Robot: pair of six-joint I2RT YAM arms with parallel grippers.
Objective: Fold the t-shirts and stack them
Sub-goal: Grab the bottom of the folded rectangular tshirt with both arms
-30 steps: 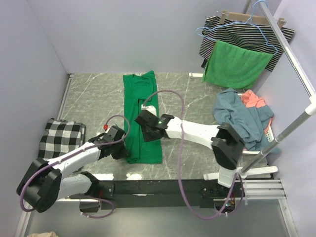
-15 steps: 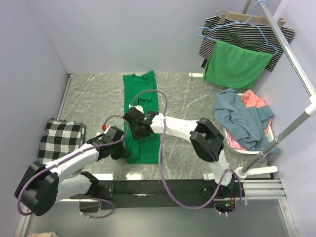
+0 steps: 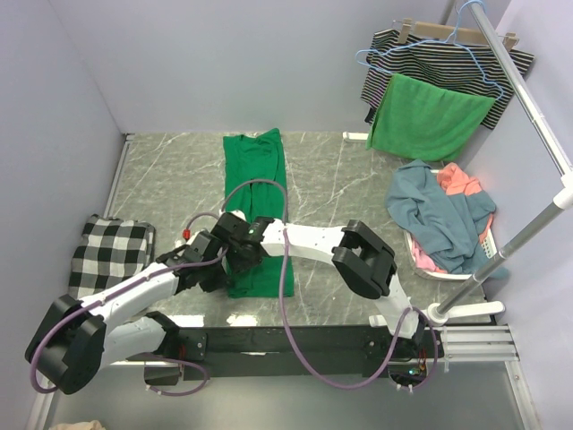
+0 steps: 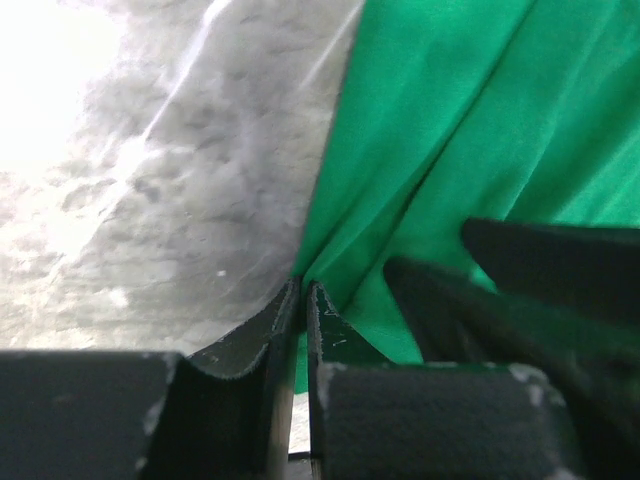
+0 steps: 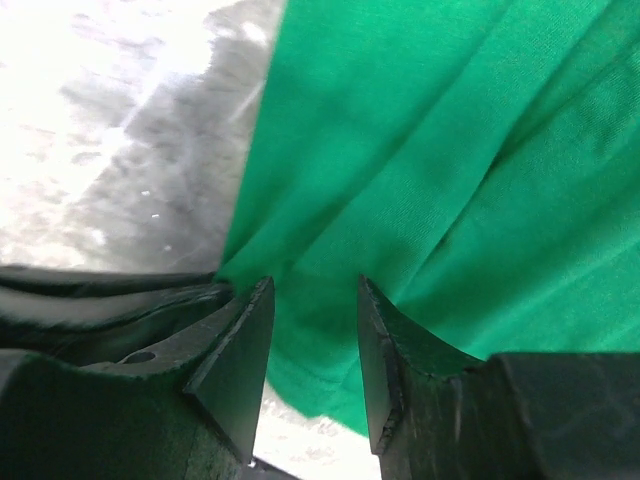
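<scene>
Since a second earlier, the right gripper (image 5: 313, 285) was swung leftward across the long folded emerald green cotton t-shirt (image 3: 255, 170), which was laid from far edge to near edge of the grey marbled table (image 3: 349, 179). The right fingers were held released over the shirt's near left hem. The left gripper (image 4: 302, 288) was clenched on that hem.
</scene>
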